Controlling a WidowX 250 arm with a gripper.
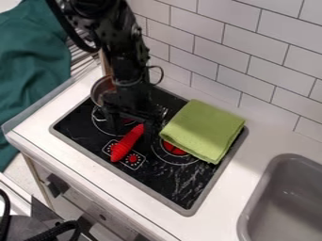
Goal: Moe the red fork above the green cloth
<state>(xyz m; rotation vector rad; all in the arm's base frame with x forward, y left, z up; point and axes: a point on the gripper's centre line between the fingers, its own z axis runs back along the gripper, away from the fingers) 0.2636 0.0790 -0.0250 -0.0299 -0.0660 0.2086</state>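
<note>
While the pincer (133, 128) hangs low over the black stovetop (166, 181), we see the red fork (127, 143) at its lower end, slanting toward the stove's front edge. The pincer is apart, not clamped on the fork, whose prongs we cannot make out. Just beside, to our right, lies the green cloth (204, 129). The arm partly hides a metal pot (99, 88); the view's edge cuts off the grey sink (286, 202).

The arm (125, 56) partly hides the metal pot (98, 89); the right edge cuts off the sink (259, 190).
</note>
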